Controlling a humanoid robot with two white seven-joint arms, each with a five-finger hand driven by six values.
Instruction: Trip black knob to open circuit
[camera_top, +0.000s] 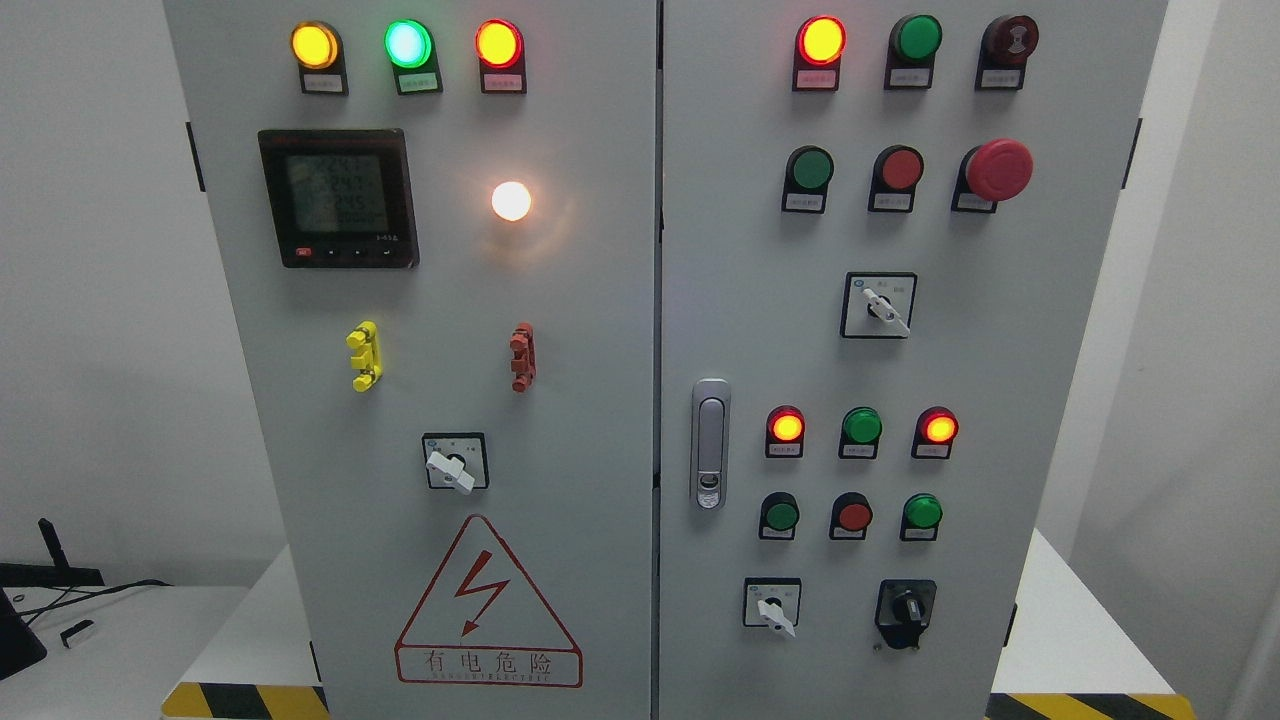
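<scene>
A grey two-door electrical cabinet (560, 400) fills the head view, with neither robot hand in the picture, so nothing can be said of how their fingers stand. The black knob (906, 609) sits at the lower right corner of the right door, just right of a white-handled selector switch (772, 606) and below a row of three small buttons; its pointer appears to stand near upright, though the dark face makes that hard to read. Higher on the same door a red mushroom-head stop button (997, 170) juts out beside a green and a red pushbutton, and a silver door latch (710, 443) runs along the inner edge. On the left door, a digital meter (338, 198) glows beside a lit white lamp (511, 201), above a red-bordered lightning warning triangle (487, 605).
</scene>
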